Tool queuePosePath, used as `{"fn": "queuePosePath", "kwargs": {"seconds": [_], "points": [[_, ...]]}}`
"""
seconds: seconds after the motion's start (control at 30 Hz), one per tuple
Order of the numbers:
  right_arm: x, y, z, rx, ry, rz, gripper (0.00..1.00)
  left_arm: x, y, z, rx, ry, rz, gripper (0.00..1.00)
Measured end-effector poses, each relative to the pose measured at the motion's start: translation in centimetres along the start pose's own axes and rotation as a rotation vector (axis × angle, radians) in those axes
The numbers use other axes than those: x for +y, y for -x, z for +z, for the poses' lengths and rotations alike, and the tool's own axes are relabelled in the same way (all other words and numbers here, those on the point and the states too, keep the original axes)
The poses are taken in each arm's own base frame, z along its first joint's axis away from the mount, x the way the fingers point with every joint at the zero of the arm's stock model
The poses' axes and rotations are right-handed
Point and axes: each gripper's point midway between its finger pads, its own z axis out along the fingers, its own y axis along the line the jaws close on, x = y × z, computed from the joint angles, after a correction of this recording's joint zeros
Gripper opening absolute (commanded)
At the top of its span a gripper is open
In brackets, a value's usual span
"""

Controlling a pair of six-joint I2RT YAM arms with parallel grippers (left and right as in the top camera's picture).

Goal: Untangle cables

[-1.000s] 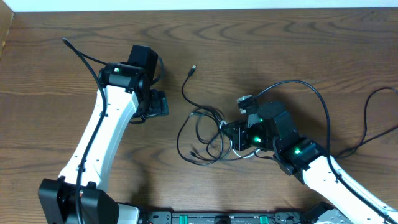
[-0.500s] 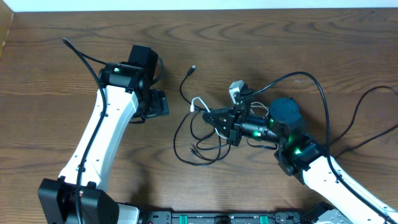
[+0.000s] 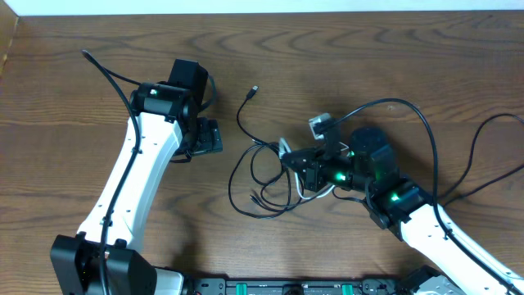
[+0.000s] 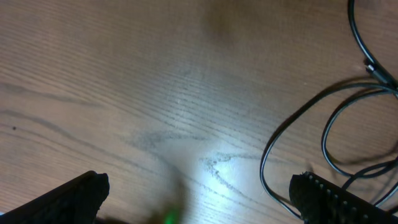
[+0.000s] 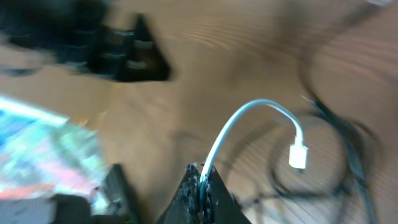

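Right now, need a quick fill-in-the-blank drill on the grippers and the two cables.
1. The right gripper is ____ on the white cable.
2. The left gripper is ____, with nothing between its fingers.
3. The black cable lies in loose loops on the ____.
Missing words: shut; open; table.

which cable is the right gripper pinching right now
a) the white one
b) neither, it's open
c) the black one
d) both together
a: in the right wrist view the right gripper is shut on the white cable, which arcs up out of the closed fingertips to its free plug end; no black cable sits between them.
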Motion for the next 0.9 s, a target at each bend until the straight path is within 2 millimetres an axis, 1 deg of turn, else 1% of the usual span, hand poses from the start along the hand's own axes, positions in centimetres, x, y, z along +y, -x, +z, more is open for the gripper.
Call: {"fn": "queuePosePath", "kwargs": {"seconds": [0.03,0.07,0.1,0.13,0.17,0.2,0.33,0.43,0.67,0.9], "points": [[-1.1,-0.3,-0.1,0.004,-0.052,0.033,0.28,0.0,0.0,0.0,0.0,0.0,0.0,0.98],[-2.0,-0.5,-0.1,0.005,-0.098,0.06,0.51,0.0,0.0,0.0,-0.001,0.0,0.0,0.98],[-2.7,-0.7,-0.2,0.006,-0.135,0.074,0.68,0.0,0.0,0.0,0.0,0.0,0.0,0.98],[-3.2,-0.9,-0.3,0.006,-0.162,0.085,0.83,0.0,0.0,0.0,-0.001,0.0,0.0,0.98],[-3.7,-0.9,-0.4,0.005,-0.184,0.088,0.89,0.0,0.0,0.0,0.0,0.0,0.0,0.98],[-3.9,-1.0,-0.4,0.006,-0.197,0.091,0.93,0.0,0.0,0.0,-0.001,0.0,0.0,0.98],[-4.9,-2.0,-0.7,0.038,-0.245,0.093,0.99,0.0,0.0,0.0,-0.001,0.0,0.0,0.98],[-5.5,-2.7,-0.9,0.061,-0.276,0.103,0.99,0.0,0.0,0.0,-0.001,0.0,0.0,0.98],[-6.6,-3.2,-1.3,0.073,-0.34,0.112,0.99,0.0,0.0,0.0,-0.001,0.0,0.0,0.98],[-7.9,-4.8,-2.0,0.142,-0.403,0.068,0.99,0.0,0.0,0.0,-0.001,0.0,0.0,0.98]]}}
